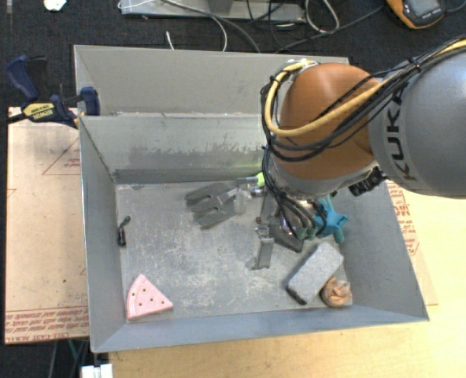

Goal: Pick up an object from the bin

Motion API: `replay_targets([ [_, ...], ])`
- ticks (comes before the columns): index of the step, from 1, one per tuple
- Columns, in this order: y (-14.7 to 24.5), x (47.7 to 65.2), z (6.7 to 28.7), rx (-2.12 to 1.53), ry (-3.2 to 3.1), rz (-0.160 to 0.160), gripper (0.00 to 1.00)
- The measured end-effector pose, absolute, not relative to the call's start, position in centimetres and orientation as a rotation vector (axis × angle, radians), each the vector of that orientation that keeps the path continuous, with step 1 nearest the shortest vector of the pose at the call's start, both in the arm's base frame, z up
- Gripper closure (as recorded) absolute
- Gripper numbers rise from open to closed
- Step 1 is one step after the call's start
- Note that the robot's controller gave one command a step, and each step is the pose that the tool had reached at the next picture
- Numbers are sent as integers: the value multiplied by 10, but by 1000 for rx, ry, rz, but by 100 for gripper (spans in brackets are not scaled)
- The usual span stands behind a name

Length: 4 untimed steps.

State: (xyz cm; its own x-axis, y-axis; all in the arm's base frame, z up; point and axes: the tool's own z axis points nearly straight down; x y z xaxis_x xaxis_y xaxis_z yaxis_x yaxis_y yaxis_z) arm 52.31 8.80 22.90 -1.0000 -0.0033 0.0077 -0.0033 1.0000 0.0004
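Orange wrist cover (327, 109) is seen above the gripper (261, 260), near a grey block (312, 272); whether it is open or closed cannot be told.

The end effector (262, 257) hangs low mid-bin, near a grey block (312, 271); pink wedge (146, 298) lower left.

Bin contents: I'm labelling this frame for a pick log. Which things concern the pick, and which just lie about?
Job in hand: gripper, low near the middle of the bin; grey block and blue piece, nearest it.
Lying about: pink wedge, front left; small black piece, left; grey scrap, back; tan lump, front right.
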Motion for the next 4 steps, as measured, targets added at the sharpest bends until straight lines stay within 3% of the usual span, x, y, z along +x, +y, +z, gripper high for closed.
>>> replay_targets([
  [1,87,525,233,0,-3142,-2,0],
  [2,91,571,158,-33,-3148,-5,0],
  [3,82,616,156,-65,-3149,-7,0],
  [4,75,635,133,348,-3134,-6,0],
])
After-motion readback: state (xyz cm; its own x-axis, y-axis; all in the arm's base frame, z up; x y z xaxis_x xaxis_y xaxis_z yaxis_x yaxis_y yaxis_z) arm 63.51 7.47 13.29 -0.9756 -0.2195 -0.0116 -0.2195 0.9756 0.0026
